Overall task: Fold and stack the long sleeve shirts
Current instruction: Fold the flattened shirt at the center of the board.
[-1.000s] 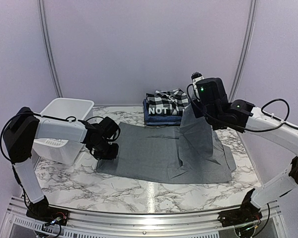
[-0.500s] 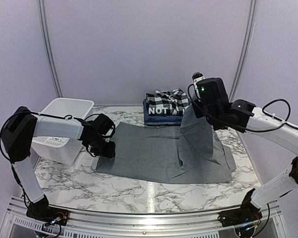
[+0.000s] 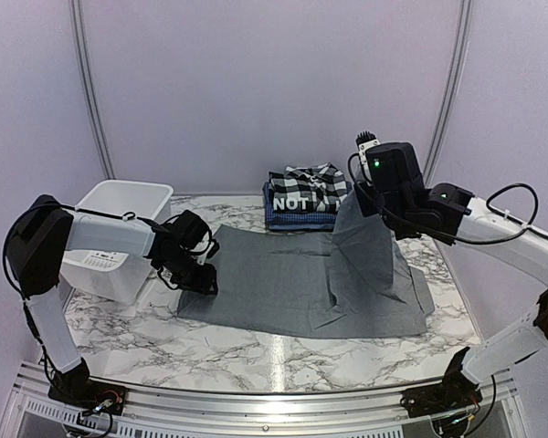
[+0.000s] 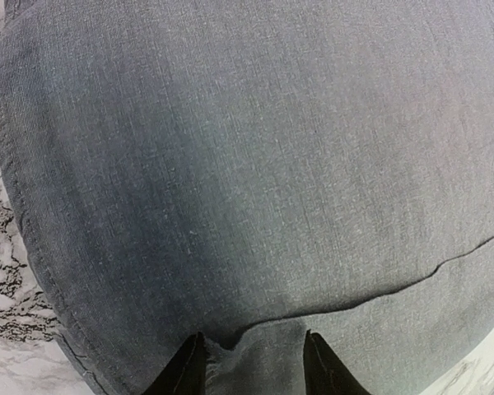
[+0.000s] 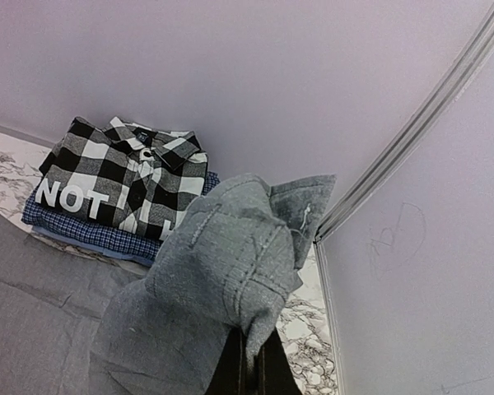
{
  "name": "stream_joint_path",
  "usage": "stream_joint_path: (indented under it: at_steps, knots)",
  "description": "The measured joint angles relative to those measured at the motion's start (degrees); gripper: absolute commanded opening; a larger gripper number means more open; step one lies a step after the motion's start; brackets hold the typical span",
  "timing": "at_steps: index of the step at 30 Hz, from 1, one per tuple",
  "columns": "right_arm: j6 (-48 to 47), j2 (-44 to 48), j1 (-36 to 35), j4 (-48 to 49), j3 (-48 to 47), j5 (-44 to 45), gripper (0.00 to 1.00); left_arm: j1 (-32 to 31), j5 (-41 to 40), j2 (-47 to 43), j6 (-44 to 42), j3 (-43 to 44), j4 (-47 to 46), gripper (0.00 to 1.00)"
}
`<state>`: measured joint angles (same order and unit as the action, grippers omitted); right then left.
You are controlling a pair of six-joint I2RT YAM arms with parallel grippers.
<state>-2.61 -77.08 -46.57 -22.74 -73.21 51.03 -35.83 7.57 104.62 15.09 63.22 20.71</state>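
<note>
Right pincer [image 5: 251, 354] clamps the grey shirt [image 3: 283, 283]; left pincer [image 4: 253, 336] stands parted over marble table [image 3: 256, 351], lilac walls [image 3: 256, 91]

We take this for a robotics lab cell, not a home; plain lilac panel walls [image 3: 274, 82] and curved metal poles [image 3: 87, 82] box in a marble-patterned surface [image 3: 256, 356]; a left arm [image 3: 105, 239] and right arm [image 3: 516, 239] stand bolted to an aluminium rail [image 3: 256, 409] at its near edge.

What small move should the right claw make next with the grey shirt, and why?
Probably carry the pinched part leftward over the flat grey shirt: the right claw is shut on raised cloth, and the left claw stands open at the left edge.
</note>
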Motion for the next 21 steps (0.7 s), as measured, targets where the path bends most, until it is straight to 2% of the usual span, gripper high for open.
stream_joint_path:
  at_steps: [9, 16, 21]
  knots:
    - [0.0, 0.4, 0.0, 0.0, 0.1, -0.2, 0.0, 0.0, -4.0, 0.0, 0.1, 0.1, 0.0, 0.32]
    - [0.0, 0.4, 0.0, 0.0, 0.1, -0.2, 0.0, 0.0, -4.9, 0.2, 0.5, 0.7, 0.0, 0.19]
    - [0.0, 0.4, 0.0, 0.0, 0.1, -0.2, 0.0, 0.0, -4.7, 0.2, 0.5, 0.7, 0.0, 0.21]
